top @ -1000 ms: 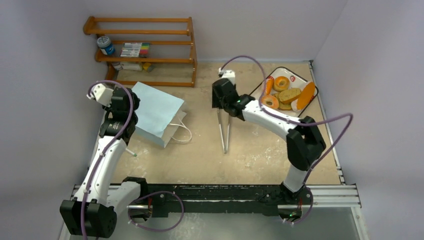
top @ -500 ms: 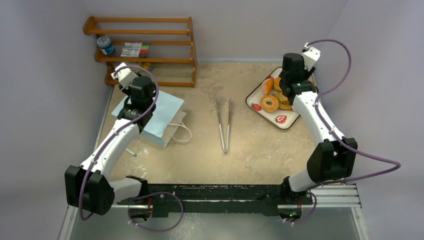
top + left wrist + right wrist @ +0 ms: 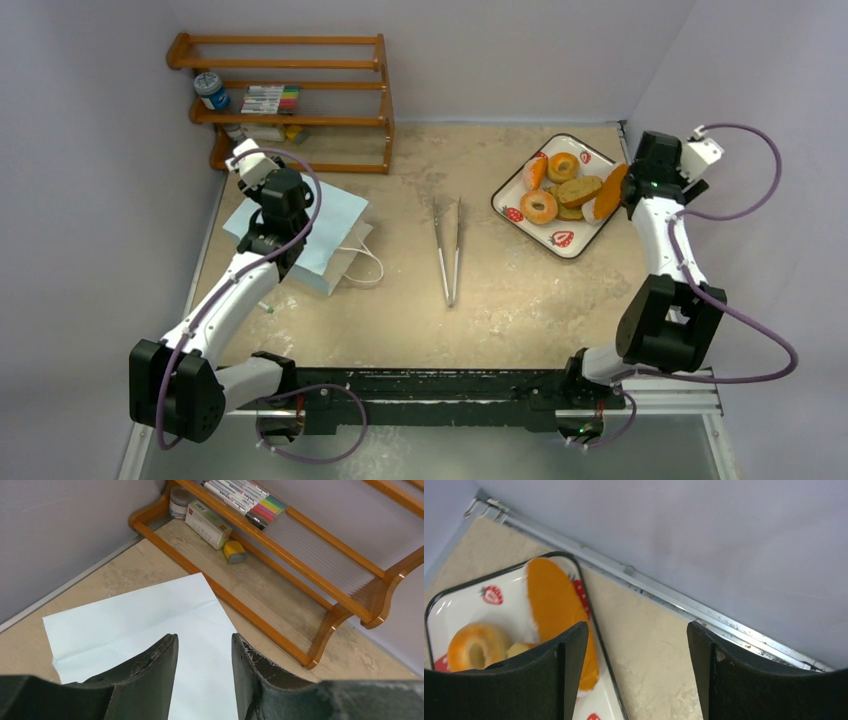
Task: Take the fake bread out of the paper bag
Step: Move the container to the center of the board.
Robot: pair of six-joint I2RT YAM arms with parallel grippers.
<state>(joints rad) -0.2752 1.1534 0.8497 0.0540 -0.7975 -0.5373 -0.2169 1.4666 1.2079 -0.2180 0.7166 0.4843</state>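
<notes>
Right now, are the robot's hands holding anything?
Left gripper: open, empty, over the paper bag.
Right gripper: open, empty, beside the strawberry tray.

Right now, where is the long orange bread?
In the top view, the long bread lies at the far right, along the right edge of the tray, next to the slice and close by the right gripper.

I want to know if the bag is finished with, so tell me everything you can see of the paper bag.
The paper bag is pale blue, lightly creased paper, lying flat at the left of the table, before the wooden shelf. A white cord handle loops from its near end onto the table. The left gripper hangs over it, jaws open; contact cannot be told. Its inside is hidden.
</notes>
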